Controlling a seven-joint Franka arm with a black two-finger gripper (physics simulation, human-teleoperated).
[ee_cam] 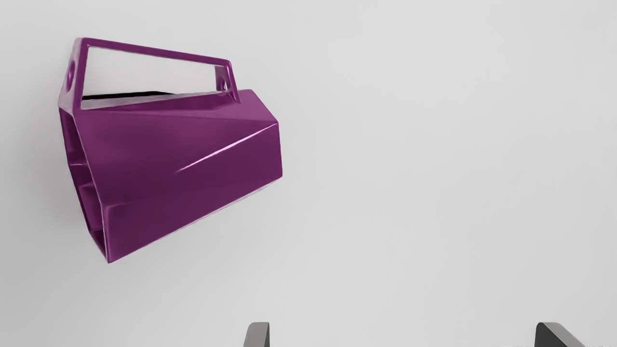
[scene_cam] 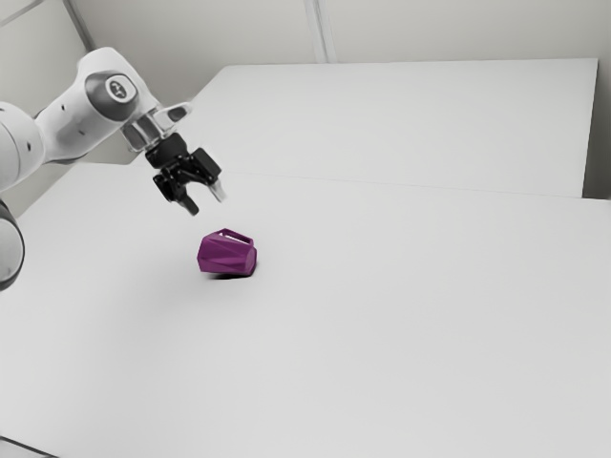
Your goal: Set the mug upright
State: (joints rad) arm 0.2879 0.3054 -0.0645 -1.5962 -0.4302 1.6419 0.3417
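My black gripper [scene_cam: 204, 202] is raised above the table in the exterior view, with its fingers apart and nothing between them. Lower down in that view, a purple faceted mug [scene_cam: 226, 256] lies on its side on the table. In the wrist view the mug [ee_cam: 178, 159] shows its open mouth at one end, its narrower base at the other, and an angular handle along its side. The gripper [ee_cam: 402, 332] stands open there, its two tips wide apart and not touching the mug.
The white table [scene_cam: 401, 324] stretches widely around the mug. Behind it in the exterior view is another pale flat surface [scene_cam: 410, 124], with light walls beyond.
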